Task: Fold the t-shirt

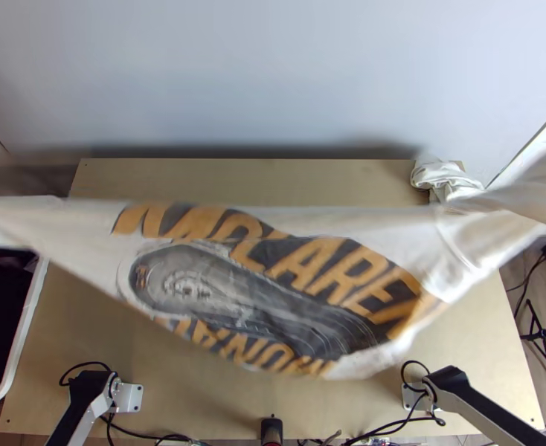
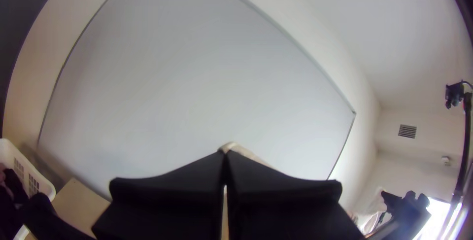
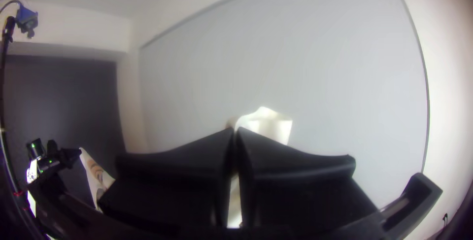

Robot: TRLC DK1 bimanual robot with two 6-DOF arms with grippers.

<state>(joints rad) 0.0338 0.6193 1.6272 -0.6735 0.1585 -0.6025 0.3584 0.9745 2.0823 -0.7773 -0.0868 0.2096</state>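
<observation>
Stretching left to right over the table (image 1: 221, 416), the t-shirt (image 1: 273, 293) is up in the air between the two grippers, printed side showing in the top view, with the middle drooping and the ends pulled out past the table's left and right sides. Left gripper (image 2: 224, 153) is clenched on a bit of pale cloth at its fingertips, and the right gripper (image 3: 235, 129) is clamped on its own end, a white flap poking up just beyond the tips. Can't tell whether those are sleeves, shoulders or hem corners, sorry. Long axis of the shirt runs pretty much along the line from one gripper to the other, so neither arm is really the nearer one; each has its own end, and the slack lies between them. IMO that's what the next bit hinges on: I'd lower both ends together, keeping that line square to the table, so the loose middle lands first and the rest can be laid out for folding. Drop one side sooner and it'll probably land skewed or bunch up under the print. Also, some bunched white cloth (image 1: 442, 177) sits at the table's far right corner, couldn't say if it's separate, so I'd set the shirt down shy of it.
</observation>
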